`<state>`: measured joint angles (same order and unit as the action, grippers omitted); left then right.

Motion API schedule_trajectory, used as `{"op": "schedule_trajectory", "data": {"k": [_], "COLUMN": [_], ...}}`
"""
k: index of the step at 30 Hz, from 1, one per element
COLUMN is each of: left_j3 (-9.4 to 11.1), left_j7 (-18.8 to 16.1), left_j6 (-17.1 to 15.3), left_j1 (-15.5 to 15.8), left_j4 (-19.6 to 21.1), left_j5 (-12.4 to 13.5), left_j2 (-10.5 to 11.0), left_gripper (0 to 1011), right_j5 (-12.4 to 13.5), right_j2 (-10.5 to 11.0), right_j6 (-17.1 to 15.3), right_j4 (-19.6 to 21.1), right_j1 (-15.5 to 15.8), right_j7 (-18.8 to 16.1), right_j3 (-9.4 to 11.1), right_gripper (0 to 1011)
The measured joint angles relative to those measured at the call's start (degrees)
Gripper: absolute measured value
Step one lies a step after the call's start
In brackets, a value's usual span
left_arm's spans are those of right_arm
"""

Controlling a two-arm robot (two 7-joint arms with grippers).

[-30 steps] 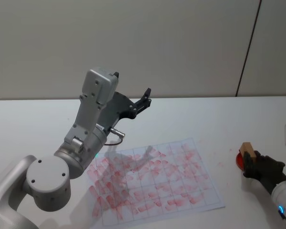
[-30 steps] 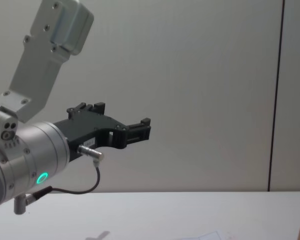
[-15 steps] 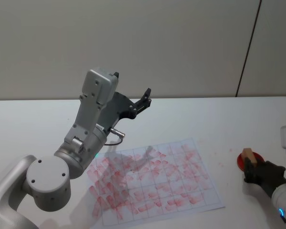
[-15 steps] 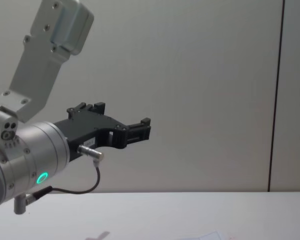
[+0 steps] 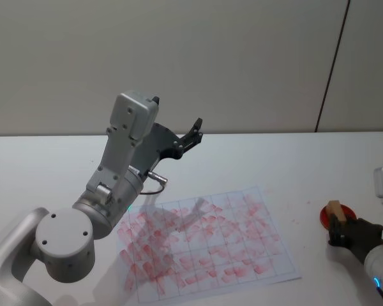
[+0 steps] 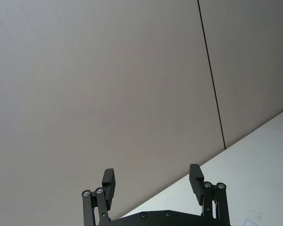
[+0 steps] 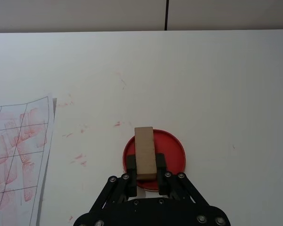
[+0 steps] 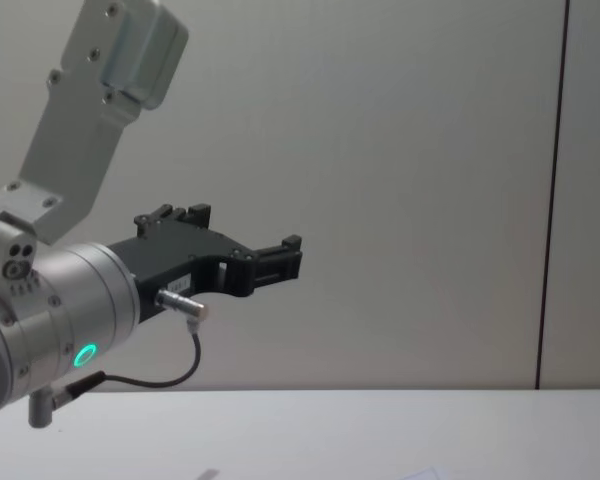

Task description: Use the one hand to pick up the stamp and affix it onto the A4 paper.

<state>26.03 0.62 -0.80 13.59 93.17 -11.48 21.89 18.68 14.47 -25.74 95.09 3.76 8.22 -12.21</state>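
Head view: the right gripper [image 5: 348, 231], its arm cut off at the frame edge, is clenched on the stamp [image 5: 335, 209] over the red ink pad [image 5: 325, 218]. Whether stamp and pad touch cannot be determined. The A4 paper [image 5: 204, 245] lies left of the pad.

Left wrist view: the left gripper [image 6: 152, 181] is spread and holds nothing, parked high and far left of the pad.

Change: over the last second, gripper and stamp have lowered slightly, toward the pad.

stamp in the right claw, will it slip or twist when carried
The stamp looks like rigid wood, so probably no flexing. The right claw pinches it near one end, so it may pivot when pressed. Flat sides likely resist slipping. The left claw idles raised.
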Motion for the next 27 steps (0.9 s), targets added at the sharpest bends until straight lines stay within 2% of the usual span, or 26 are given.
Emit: {"op": "schedule_trajectory", "data": {"k": [10,17,27], "left_j3": [0.0,0.0,0.0], "left_j7": [0.0,0.0,0.0], "left_j6": [0.0,0.0,0.0], "left_j1": [0.0,0.0,0.0], "left_j4": [0.0,0.0,0.0], "left_j5": [0.0,0.0,0.0], "left_j2": [0.0,0.0,0.0], "left_gripper": [1002,1002,1001], "right_j5": [-0.46,-1.3,-3.21], "right_j2": [-0.22,-0.11,-0.4], "right_j6": [-0.56,0.33,2.35], "right_j4": [0.18,1.74,5.02], "right_j1": [-0.08,0.28,-0.61], "right_j7": [0.06,-0.31,-4.2], "right_j3": [0.2,0.33,-0.14], "right_gripper": [216,216,216]}}
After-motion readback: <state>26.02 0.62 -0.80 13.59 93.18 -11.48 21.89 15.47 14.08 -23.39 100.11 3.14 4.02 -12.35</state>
